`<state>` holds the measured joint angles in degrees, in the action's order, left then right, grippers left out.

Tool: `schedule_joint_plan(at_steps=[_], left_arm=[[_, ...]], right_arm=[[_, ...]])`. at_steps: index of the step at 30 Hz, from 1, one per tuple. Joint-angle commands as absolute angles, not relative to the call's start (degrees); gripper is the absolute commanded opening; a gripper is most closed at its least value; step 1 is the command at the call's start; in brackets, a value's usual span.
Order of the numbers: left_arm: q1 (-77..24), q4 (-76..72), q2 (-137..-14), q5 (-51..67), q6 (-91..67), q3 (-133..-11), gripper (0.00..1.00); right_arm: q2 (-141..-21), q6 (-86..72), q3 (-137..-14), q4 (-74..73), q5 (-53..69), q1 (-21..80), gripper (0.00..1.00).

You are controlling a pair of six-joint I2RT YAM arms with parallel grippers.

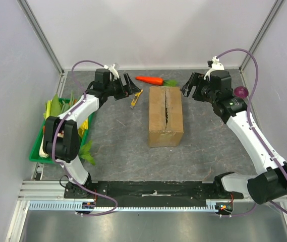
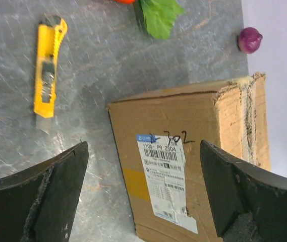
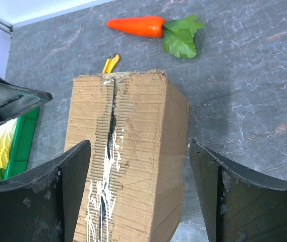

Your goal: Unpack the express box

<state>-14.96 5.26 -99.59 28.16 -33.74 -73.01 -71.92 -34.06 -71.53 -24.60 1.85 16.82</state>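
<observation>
While the express box (image 1: 166, 117) sits with flaps down in the middle of the table (image 1: 118, 146), its top seam slit lengthwise, the overhead view shows the left gripper (image 1: 132, 86) and right gripper (image 1: 188, 86) hovering off its far corners, both spread and holding nothing. A utility knife (image 1: 137, 98) lies just beside the left one. From the left wrist, the box's labelled side shows between wide fingers (image 2: 42, 196). From the right wrist, the ragged seam runs between parted fingers (image 3: 244, 196), a carrot (image 3: 138, 26) lying beyond.
</observation>
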Motion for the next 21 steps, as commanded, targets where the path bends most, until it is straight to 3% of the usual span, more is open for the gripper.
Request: schedule_joint_plan(at_steps=[1,21], left_arm=[[-15.56,9.39,-101.42,21.62,-26.46,-76.99,0.95],[-16.61,11.43,-122.78,12.22,-16.52,-89.12,0.82]], right_arm=[[-73.3,-31.82,-73.65,-25.05,0.53,16.96,0.85],[-74.35,-28.74,-73.65,-28.21,-1.67,16.7,0.86]])
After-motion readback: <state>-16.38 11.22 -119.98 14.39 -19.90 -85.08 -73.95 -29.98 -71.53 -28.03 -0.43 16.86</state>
